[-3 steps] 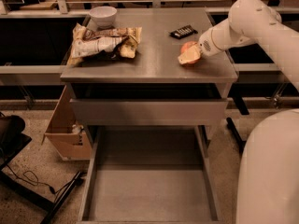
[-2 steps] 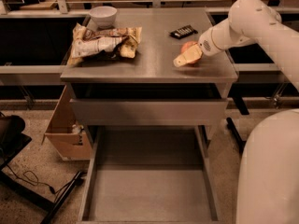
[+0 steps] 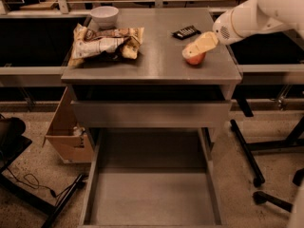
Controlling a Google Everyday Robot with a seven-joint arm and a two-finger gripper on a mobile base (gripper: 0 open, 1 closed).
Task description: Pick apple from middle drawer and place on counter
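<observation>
The apple (image 3: pixel 195 59), small and red with an orange blush, is at the right side of the grey metal counter (image 3: pixel 156 61), touching or just above its surface. My gripper (image 3: pixel 198 47) reaches in from the upper right, and its cream fingers (image 3: pixel 203 42) hover open over the top of the apple. The white arm (image 3: pixel 256 13) runs off the right edge. The middle drawer (image 3: pixel 91 184) is pulled out wide below the cabinet, and its flat grey floor is bare.
A crumpled chip bag (image 3: pixel 104 44) and a white bowl (image 3: pixel 104 15) sit at the counter's back left. A small black object (image 3: pixel 185 31) lies behind the apple. A cardboard box (image 3: pixel 66 137) stands left of the cabinet. Black chair legs (image 3: pixel 251 160) stand at the right.
The gripper and the apple have stayed at the right side of the counter, shifting only slightly. Nothing else has moved.
</observation>
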